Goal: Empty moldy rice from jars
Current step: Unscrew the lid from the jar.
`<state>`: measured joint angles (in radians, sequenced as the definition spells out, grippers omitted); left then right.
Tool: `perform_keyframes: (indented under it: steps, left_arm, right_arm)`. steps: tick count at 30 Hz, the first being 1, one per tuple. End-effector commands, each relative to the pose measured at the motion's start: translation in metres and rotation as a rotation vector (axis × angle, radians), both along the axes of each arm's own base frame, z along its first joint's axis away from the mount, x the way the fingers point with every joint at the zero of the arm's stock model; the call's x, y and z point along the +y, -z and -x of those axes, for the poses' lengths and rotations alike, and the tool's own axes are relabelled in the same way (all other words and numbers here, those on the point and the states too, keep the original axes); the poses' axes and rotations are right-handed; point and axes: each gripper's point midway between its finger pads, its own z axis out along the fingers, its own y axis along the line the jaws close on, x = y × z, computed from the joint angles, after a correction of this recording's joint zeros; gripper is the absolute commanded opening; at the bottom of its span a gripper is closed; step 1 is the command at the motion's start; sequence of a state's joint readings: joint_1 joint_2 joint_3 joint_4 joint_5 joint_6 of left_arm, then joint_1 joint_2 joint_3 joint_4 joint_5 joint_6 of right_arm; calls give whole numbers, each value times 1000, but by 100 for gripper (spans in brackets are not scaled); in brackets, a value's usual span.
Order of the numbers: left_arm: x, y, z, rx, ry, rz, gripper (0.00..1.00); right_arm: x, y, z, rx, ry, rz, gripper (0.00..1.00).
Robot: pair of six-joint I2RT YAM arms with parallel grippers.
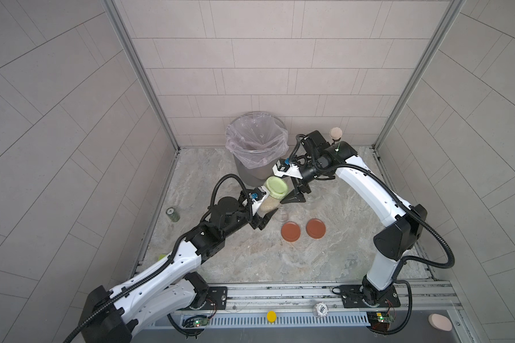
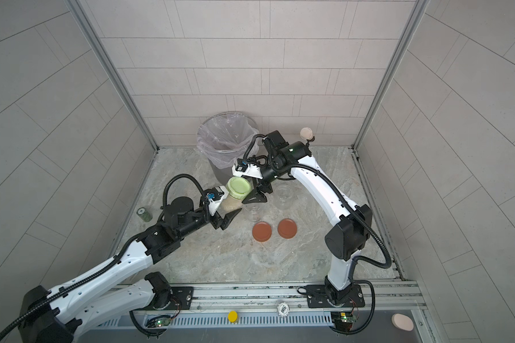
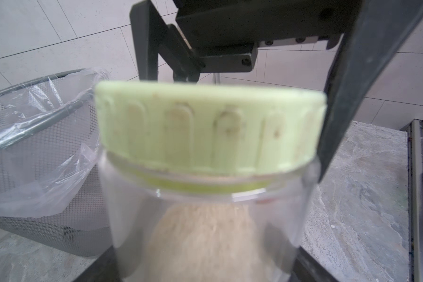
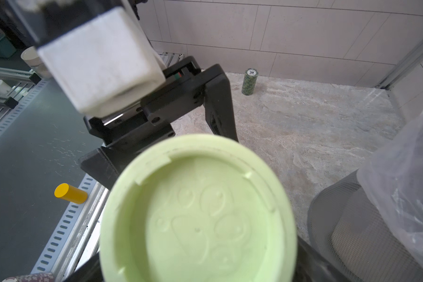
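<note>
A clear jar [image 1: 269, 205] [image 2: 231, 203] with a pale green lid [image 1: 277, 187] [image 3: 210, 129] [image 4: 198, 219] hangs tilted above the floor. My left gripper [image 1: 266, 208] [image 3: 205, 268] is shut on its glass body. Beige moldy rice [image 3: 205, 244] shows through the glass. My right gripper [image 1: 278, 187] [image 4: 198, 268] is open, its jaws standing wide on either side of the green lid; one of its fingers [image 3: 352, 97] runs close along the lid's edge. Two empty, lidless jars [image 1: 283, 213] [image 1: 312, 196] stand below, with two rust-red lids [image 1: 290, 231] [image 1: 315, 228] lying flat in front of them.
A grey mesh bin [image 1: 250, 175] [image 3: 34, 136] with a clear liner stands behind the held jar at the back wall. A small green can [image 1: 173, 214] [image 4: 249, 81] stands at the left wall. A yellow cylinder [image 1: 271, 316] stands on the front rail.
</note>
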<state>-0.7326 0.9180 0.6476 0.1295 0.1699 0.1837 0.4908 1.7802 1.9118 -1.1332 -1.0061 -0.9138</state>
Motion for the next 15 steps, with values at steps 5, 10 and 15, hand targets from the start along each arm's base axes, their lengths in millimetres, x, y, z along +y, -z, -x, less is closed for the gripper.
perform_keyframes:
  steps: [5,10,15]
  left_arm:
    - [7,-48,-3,-159,-38,93,10]
    - [9,-51,-7,-185,-62,109,9]
    - [7,-51,-10,-199,-65,104,9]
  right_arm:
    - [-23,-33,7,-55,180,-65,100]
    - [-33,-50,11,77,401,-140,100]
    - [-53,-61,-10,300,747,-118,100]
